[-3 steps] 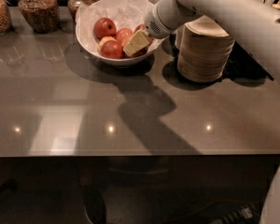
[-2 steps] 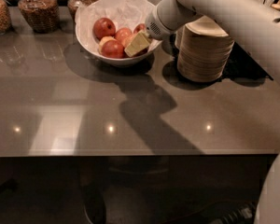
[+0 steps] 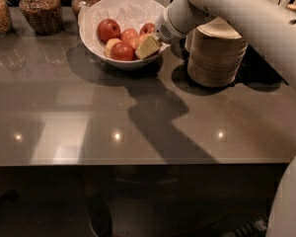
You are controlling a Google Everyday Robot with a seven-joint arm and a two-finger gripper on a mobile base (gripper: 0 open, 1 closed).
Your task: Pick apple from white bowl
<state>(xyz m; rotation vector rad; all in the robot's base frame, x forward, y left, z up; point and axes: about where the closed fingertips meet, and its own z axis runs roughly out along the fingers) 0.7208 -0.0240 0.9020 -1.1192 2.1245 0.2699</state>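
Note:
The white bowl (image 3: pixel 89 31) stands at the back of the dark table, lined with white crinkled paper. Several red apples lie in it: one at the back left (image 3: pixel 108 29), one at the front (image 3: pixel 122 51), others in the middle (image 3: pixel 129 34) and at the right (image 3: pixel 148 28). My gripper (image 3: pixel 146 47) reaches in over the bowl's right rim and sits low among the apples, right beside the front apple. The white arm (image 3: pixel 227 9) comes in from the upper right.
A tall stack of beige paper bowls (image 3: pixel 216 56) stands just right of the white bowl, under the arm. Glass jars (image 3: pixel 39 10) line the back left. The grey tabletop (image 3: pixel 138 122) runs to a front edge near the bottom.
The gripper has barely shifted, settling slightly lower among the apples. The apples and bowl have shifted slightly.

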